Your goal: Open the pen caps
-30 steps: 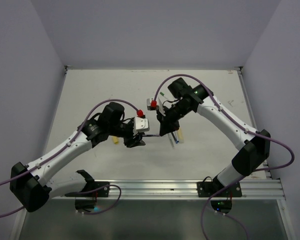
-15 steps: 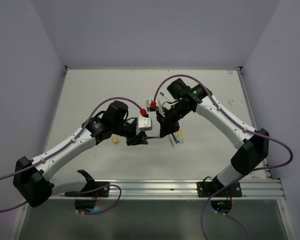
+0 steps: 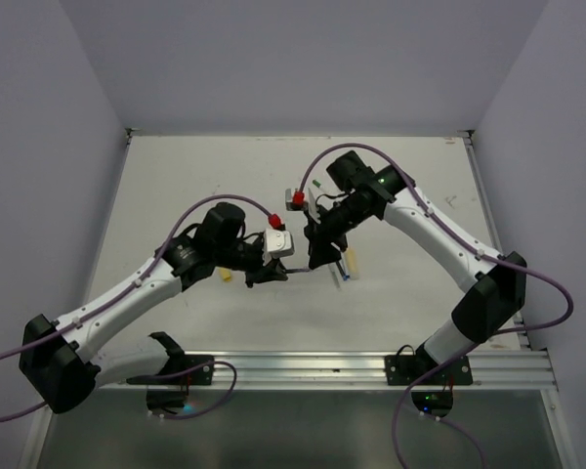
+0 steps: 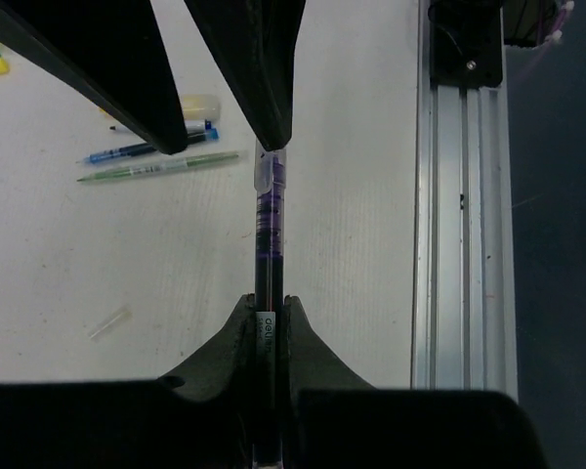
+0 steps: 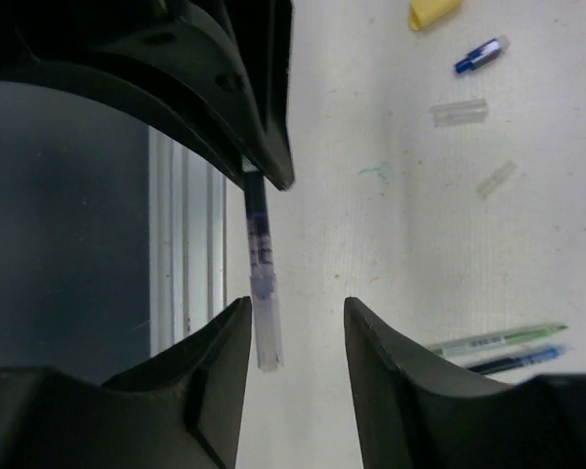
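Left wrist view is showing my left gripper [image 4: 268, 315] pinching the purple pen [image 4: 268, 230] by its barrel, holding it above the counter [image 4: 352, 195]. The clear cap [image 5: 266, 337] is pointing into the right gripper [image 5: 298, 311], whose jaws are standing spread, with the cap sitting off to one side of the gap. I am judging that the cap is still on. So I should be centring the right jaws on the cap alone, closing squarely, then pulling straight along the barrel while the left is holding firm. Compared with a second ago, the left jaws have closed onto the pen and the right ones have let go.
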Available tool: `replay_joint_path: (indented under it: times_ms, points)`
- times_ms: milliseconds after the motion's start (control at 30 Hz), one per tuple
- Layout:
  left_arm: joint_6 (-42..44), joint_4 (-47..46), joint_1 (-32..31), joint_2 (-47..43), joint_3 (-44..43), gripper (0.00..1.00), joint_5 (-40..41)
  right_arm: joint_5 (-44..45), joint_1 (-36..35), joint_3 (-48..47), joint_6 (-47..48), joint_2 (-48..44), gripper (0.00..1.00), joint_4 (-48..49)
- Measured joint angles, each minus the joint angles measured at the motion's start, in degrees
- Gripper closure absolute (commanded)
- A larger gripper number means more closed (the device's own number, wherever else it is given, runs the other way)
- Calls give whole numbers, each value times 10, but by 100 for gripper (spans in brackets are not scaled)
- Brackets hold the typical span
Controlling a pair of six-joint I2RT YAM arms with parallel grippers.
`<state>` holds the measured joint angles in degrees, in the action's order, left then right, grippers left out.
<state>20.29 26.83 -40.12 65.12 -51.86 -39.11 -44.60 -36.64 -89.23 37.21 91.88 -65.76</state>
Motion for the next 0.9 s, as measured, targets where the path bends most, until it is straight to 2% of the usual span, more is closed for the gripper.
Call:
replay_joint_path:
  times_ms: [67, 200, 333, 367, 533, 667, 900]
  points:
    - [-20, -23, -1, -23, 21, 100, 16, -1, 12, 12, -33, -16, 43, 34]
    - [-107, -112, -2, -76, 82, 100, 66, 5, 47, 55, -124, -68, 32, 122]
    - [-226, -202, -2, -107, 141, 100, 137, 44, 59, 143, -263, -148, 26, 264]
    - [-260, -225, -2, -114, 156, 100, 156, 54, 59, 173, -304, -171, 21, 311]
    - [-421, -354, -2, -150, 242, 100, 220, 110, 56, 320, -479, -259, 21, 522]
    - [-514, -442, -4, -158, 293, 100, 260, 148, 53, 404, -593, -276, 21, 653]
    - [-589, -556, -13, -143, 328, 100, 309, 205, 4, 486, -729, -276, 26, 801]
